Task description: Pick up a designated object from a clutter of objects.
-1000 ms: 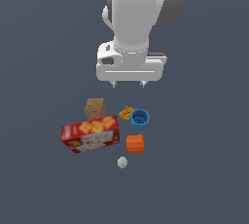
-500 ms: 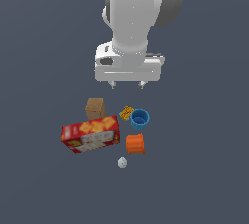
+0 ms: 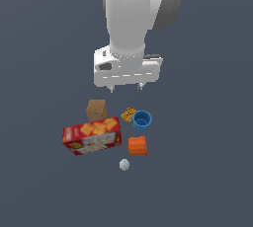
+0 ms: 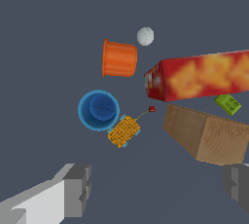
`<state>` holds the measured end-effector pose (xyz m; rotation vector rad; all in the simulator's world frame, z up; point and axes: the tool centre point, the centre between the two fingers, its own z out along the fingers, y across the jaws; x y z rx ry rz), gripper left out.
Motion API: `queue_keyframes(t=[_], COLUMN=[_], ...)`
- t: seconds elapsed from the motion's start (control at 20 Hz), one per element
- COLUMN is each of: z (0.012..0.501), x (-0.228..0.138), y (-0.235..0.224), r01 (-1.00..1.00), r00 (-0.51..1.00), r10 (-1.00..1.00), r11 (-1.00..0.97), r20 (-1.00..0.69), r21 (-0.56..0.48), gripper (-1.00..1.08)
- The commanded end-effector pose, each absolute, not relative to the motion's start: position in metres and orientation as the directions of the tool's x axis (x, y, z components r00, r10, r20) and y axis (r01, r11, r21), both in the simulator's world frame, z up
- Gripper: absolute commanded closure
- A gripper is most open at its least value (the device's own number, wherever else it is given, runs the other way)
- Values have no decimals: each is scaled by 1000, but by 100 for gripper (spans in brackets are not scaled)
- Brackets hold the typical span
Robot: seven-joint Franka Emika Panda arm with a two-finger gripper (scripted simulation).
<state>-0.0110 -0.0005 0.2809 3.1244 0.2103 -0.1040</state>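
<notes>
The plain tan-brown box (image 3: 97,110) stands upright just behind the red cracker box (image 3: 92,136), which lies on its side. It shows large in the wrist view (image 4: 204,134). My gripper (image 3: 126,88) hangs open and empty above the clutter, slightly to the exterior view's right of the brown box. In the wrist view the fingers (image 4: 78,190) are spread wide, with nothing between them. A blue cup (image 3: 142,120), an orange cup (image 3: 138,145), a small orange-yellow item (image 3: 128,114) and a white ball (image 3: 124,165) lie nearby.
In the wrist view a small green item (image 4: 227,104) and a tiny red item (image 4: 151,109) sit between the cracker box (image 4: 199,77) and the brown box. The floor (image 3: 207,171) is flat dark grey.
</notes>
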Motion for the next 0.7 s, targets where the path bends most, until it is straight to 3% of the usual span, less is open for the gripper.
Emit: queue_keyframes(t=[0.0, 0.65], z=[278, 260], x=[-10, -8], y=[-5, -32], r01=[176, 436], r00=[982, 898], r10=[175, 437], r11=[-984, -900], r20=[-65, -50], r21=[1, -14], gripper=[-92, -92])
